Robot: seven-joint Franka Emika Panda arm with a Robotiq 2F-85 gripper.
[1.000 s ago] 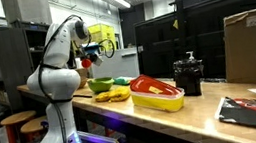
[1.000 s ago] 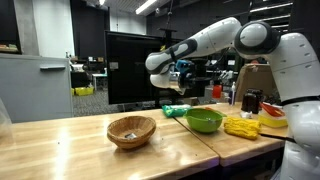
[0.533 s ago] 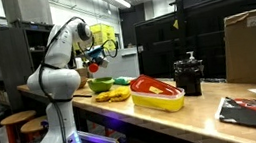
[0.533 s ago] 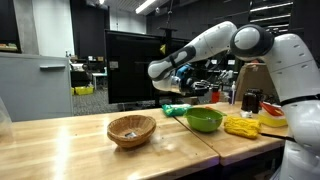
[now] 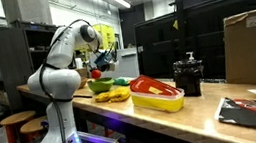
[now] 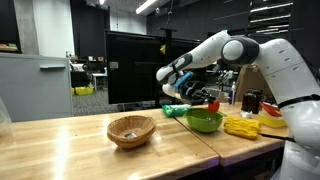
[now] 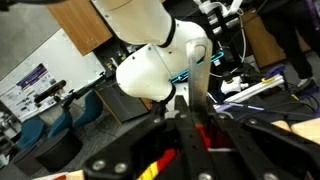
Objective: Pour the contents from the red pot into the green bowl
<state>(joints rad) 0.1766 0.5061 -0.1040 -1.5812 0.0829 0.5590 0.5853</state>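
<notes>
Hand (image 6: 203, 97) clamped narrow on the red pot (image 5: 94, 73). The pot hangs just above the green bowl (image 6: 204, 122), which sits on the table (image 6: 60, 140). Bowl lies straight below the hand, so tipping should land inside. Pot tilt and contents too small to tell.

A wooden bench (image 6: 70, 140) is spanning the lower frame. A wicker basket (image 6: 131, 130) is sitting at lower centre, the green bowl (image 6: 204, 121) right of it (yellow bundle (image 6: 241, 126) beyond).
</notes>
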